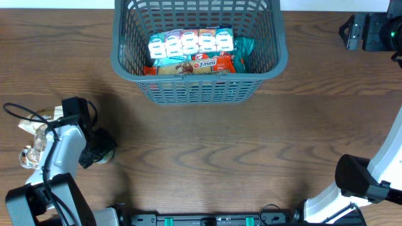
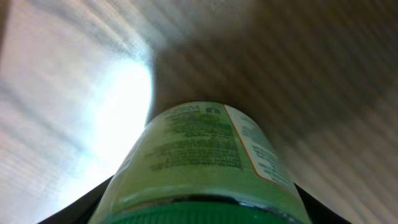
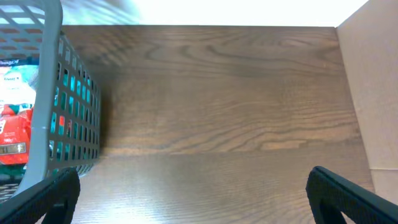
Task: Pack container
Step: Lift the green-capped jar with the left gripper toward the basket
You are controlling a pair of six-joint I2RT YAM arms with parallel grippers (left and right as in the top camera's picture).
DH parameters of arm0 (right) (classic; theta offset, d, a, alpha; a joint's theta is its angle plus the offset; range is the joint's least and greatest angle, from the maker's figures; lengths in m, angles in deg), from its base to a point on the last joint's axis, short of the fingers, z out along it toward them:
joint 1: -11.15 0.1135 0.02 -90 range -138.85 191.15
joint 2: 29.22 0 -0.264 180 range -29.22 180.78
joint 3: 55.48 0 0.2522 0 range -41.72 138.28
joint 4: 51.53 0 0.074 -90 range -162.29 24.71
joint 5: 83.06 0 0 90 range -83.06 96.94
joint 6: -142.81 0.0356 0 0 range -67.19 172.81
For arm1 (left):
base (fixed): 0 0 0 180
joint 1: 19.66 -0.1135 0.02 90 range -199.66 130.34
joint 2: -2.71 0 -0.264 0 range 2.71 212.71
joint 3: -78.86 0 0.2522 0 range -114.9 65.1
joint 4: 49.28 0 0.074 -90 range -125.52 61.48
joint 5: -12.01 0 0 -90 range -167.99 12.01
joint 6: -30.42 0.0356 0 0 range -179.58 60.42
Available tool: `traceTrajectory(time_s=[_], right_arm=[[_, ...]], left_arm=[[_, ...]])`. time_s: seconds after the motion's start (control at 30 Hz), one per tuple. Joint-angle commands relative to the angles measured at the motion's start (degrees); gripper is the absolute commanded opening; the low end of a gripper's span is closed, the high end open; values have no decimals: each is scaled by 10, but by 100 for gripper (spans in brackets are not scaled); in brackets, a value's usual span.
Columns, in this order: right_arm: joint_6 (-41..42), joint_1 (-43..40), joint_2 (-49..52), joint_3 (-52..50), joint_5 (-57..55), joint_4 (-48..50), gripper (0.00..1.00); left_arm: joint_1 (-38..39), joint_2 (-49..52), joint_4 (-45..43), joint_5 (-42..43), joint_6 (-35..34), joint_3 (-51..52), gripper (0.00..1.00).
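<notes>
Brown wood-grain table (image 1: 207,150) carries a grey basket (image 1: 198,91) at far middle and crumpled clear wrappers (image 1: 26,125) at left edge; jar (image 2: 205,155) low over it, contact unclear.

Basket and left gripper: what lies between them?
Overhead, only bare table lies between the basket and the left gripper, which holds a green-lidded jar.
</notes>
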Motion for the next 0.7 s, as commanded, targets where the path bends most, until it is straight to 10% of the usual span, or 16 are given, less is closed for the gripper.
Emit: traceTrajectory(time_s=[0.0, 0.37, 0.67], right_arm=[[-4, -3, -2, -2, 2, -3, 99], [-4, -3, -2, -2, 2, -2, 99], [-4, -3, -2, -2, 5, -3, 99]], left_arm=[[-2, -15, 40, -2, -3, -88, 6], [25, -8, 292, -2, 11, -575, 5], [204, 60, 203, -2, 257, -754, 5]])
